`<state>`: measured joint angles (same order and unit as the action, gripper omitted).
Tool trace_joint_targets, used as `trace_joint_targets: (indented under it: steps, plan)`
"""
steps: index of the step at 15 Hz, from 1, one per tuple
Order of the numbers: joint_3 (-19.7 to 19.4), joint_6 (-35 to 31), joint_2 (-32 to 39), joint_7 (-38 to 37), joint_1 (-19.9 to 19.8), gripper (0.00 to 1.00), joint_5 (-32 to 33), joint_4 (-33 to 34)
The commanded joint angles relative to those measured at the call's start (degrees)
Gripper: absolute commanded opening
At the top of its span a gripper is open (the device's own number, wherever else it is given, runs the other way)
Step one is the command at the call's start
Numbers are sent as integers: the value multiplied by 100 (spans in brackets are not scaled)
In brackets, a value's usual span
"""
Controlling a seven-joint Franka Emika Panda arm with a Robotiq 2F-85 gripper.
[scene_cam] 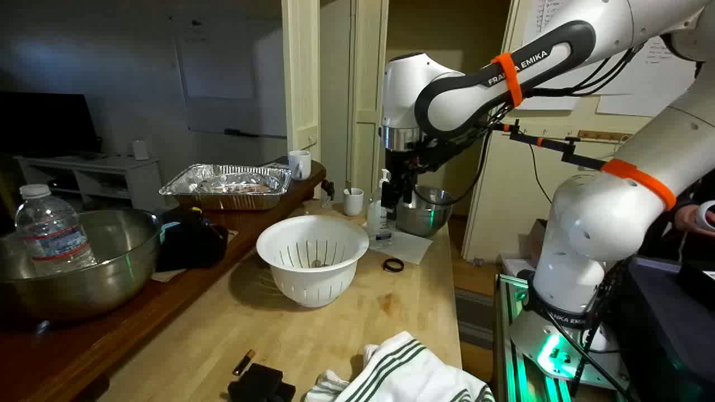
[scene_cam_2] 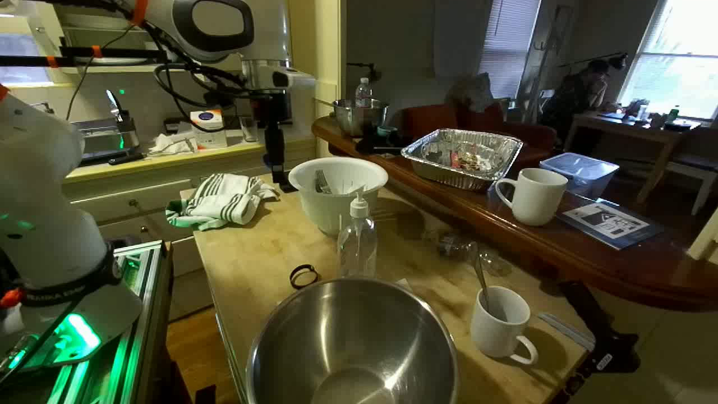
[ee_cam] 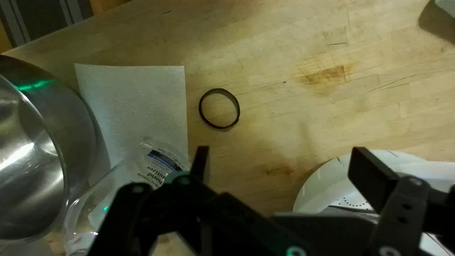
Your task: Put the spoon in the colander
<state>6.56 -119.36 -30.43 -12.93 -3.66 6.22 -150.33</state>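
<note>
The smooth white arm wears orange straps, black cables and a black pincer.

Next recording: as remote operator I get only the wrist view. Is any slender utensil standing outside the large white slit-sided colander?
Observer: Yes, possibly the spoon: a slender dark shaft rises from a white handled mug.
Operator: I can't see the top of the clear plastic sanitizer bottle. What's there?
Observer: A white pump head, visible in both exterior views.
Operator: Any surface higher than this light-wood tabletop?
Observer: Yes, a raised dark-wood counter holding a shiny foil tray.
</note>
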Motion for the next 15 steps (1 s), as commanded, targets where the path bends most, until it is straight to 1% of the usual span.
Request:
trace_joint_targets:
  steps: [1, 8, 9, 11, 13, 14, 15]
  plan:
    - [-66, 15, 4, -28, 68, 100, 37, 9]
    - [-66, 15, 4, -28, 68, 100, 37, 9]
    - [20, -365, -60, -167, -20, 100, 281, -25]
    - [68, -770, -64, -133, -98, 100, 642, 80]
    - [121, -1268, 4, -158, -258, 100, 1171, 186]
    - [84, -1429, 81, -49, -330, 100, 1405, 290]
    - [16, -1427, 160, 85, -381, 100, 1556, 422]
